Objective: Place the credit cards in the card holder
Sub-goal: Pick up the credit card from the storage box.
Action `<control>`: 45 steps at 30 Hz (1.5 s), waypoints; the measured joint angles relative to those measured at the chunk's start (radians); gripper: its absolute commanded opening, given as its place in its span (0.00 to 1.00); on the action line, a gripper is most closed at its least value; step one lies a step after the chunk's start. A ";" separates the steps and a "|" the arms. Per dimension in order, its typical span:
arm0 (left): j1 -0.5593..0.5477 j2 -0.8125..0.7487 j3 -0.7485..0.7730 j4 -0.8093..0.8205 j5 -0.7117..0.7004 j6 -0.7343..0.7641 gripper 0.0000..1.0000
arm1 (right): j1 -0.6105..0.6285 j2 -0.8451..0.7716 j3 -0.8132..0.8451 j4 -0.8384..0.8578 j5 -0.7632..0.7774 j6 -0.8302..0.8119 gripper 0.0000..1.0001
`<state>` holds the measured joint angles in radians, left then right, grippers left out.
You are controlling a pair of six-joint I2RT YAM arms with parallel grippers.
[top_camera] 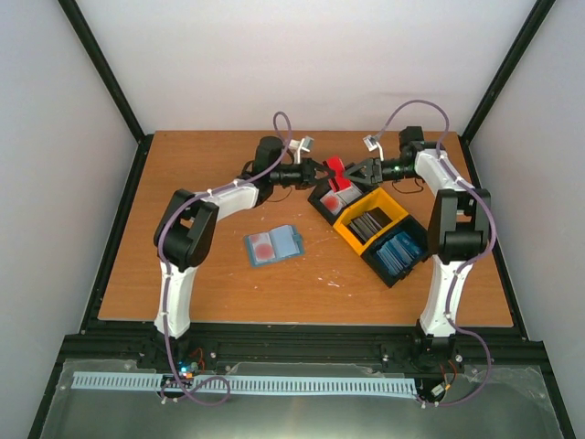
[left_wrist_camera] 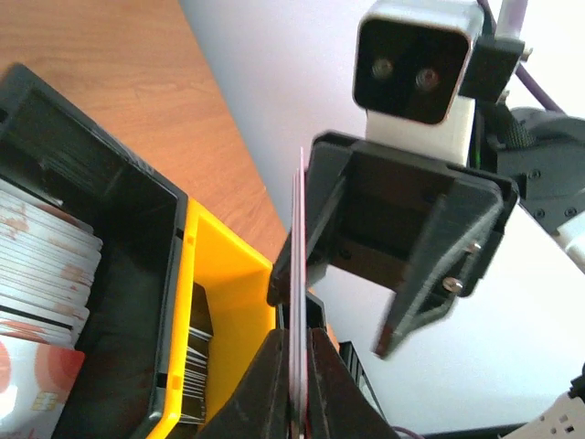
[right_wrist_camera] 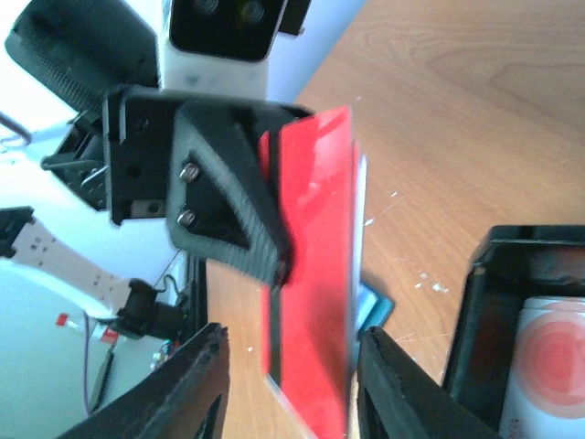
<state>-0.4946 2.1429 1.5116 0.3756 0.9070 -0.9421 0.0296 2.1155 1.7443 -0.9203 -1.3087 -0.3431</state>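
Observation:
My left gripper (top_camera: 317,174) is shut on a bright red credit card (top_camera: 335,167) and holds it in the air above the tray's back end. In the left wrist view the card (left_wrist_camera: 299,265) shows edge-on between the closed fingers. My right gripper (top_camera: 360,171) faces it, open, and its jaws stand on either side of the card (right_wrist_camera: 315,274) without clamping it. The blue-grey card holder (top_camera: 274,245) lies open on the table left of the tray, with a reddish card in one pocket. A corner of the holder (right_wrist_camera: 377,308) shows behind the card.
A black-and-yellow three-compartment tray (top_camera: 345,222) lies diagonally under and to the right of the grippers. It holds white-and-red cards (left_wrist_camera: 46,265), dark cards and blue cards (top_camera: 399,252). Bare wooden table surrounds the holder, and white walls close in the back and sides.

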 measured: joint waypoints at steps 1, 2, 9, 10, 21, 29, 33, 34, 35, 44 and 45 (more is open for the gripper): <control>0.005 -0.006 -0.005 0.003 -0.002 0.000 0.01 | 0.000 -0.010 -0.009 0.001 -0.009 -0.009 0.44; 0.011 -0.014 -0.011 0.010 -0.004 -0.001 0.01 | 0.000 -0.026 -0.024 0.004 -0.017 -0.018 0.45; 0.050 -0.102 -0.054 0.036 -0.002 -0.002 0.01 | 0.002 -0.099 -0.056 -0.002 -0.054 -0.065 0.45; 0.051 -0.114 -0.055 0.040 -0.002 -0.003 0.01 | 0.002 -0.101 -0.056 -0.005 -0.059 -0.070 0.44; 0.059 -0.166 -0.056 0.103 0.007 -0.031 0.01 | 0.008 -0.101 -0.052 -0.006 -0.066 -0.072 0.49; 0.053 -0.166 -0.056 0.106 0.021 -0.039 0.01 | 0.032 -0.103 -0.058 0.051 -0.064 -0.024 0.48; 0.049 -0.166 -0.064 0.116 0.022 -0.040 0.01 | 0.034 -0.103 -0.058 0.075 -0.065 -0.002 0.47; 0.049 -0.166 -0.066 0.118 0.022 -0.040 0.01 | 0.034 -0.103 -0.058 0.078 -0.066 0.001 0.47; 0.048 -0.166 -0.068 0.119 0.022 -0.040 0.01 | 0.034 -0.103 -0.058 0.080 -0.068 0.001 0.47; 0.047 -0.166 -0.076 0.126 0.026 -0.040 0.01 | 0.034 -0.105 -0.058 0.088 -0.067 0.011 0.44; 0.047 -0.166 -0.077 0.126 0.026 -0.040 0.01 | 0.034 -0.105 -0.059 0.090 -0.066 0.016 0.43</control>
<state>-0.4473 1.9774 1.4349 0.5014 0.9333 -0.9821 0.0635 2.0109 1.6855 -0.8303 -1.3743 -0.3271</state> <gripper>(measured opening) 0.030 0.453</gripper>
